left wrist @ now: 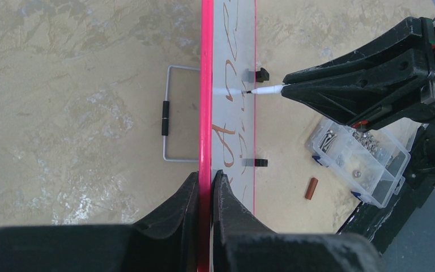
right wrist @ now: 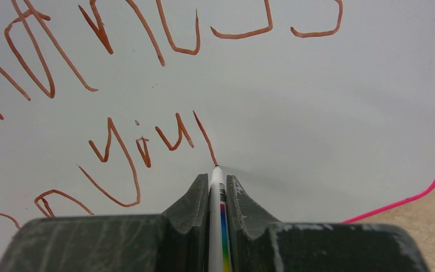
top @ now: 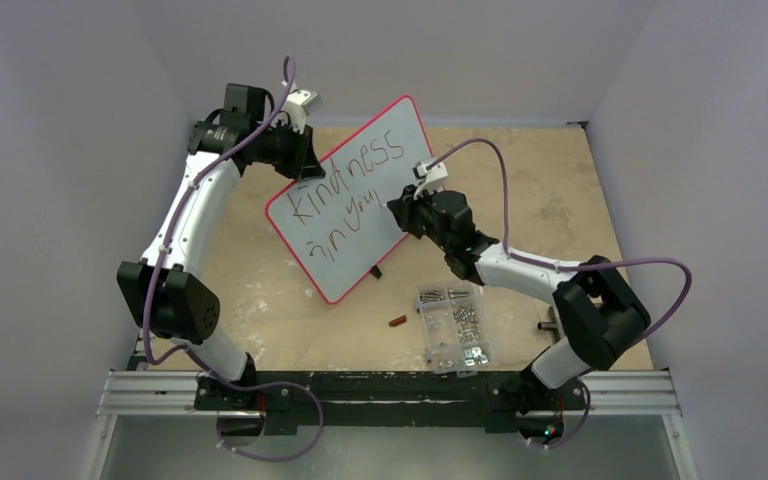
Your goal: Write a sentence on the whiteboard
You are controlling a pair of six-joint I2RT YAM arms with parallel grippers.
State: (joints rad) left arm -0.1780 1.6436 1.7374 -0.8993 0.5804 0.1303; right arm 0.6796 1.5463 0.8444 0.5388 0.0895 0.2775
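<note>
1. Top view: the board (top: 372, 247) stands steeply tilted over the table (top: 560, 190), between both arms; the left claw (top: 303, 158) holds its far upper edge and the right claw (top: 401, 206) meets its face; the sentence (top: 345, 180) reads "kindness", then "in you"; a box (top: 452, 325) and a cap (top: 396, 321) lie near
2. Left wrist: the jaws are pinched tight on the pink rim, with the board seen edge-on
3. Right wrist: the jaws are closed on a marker (right wrist: 216, 184), its tip touching the board at the foot of a slanted stroke just after "you"
</note>
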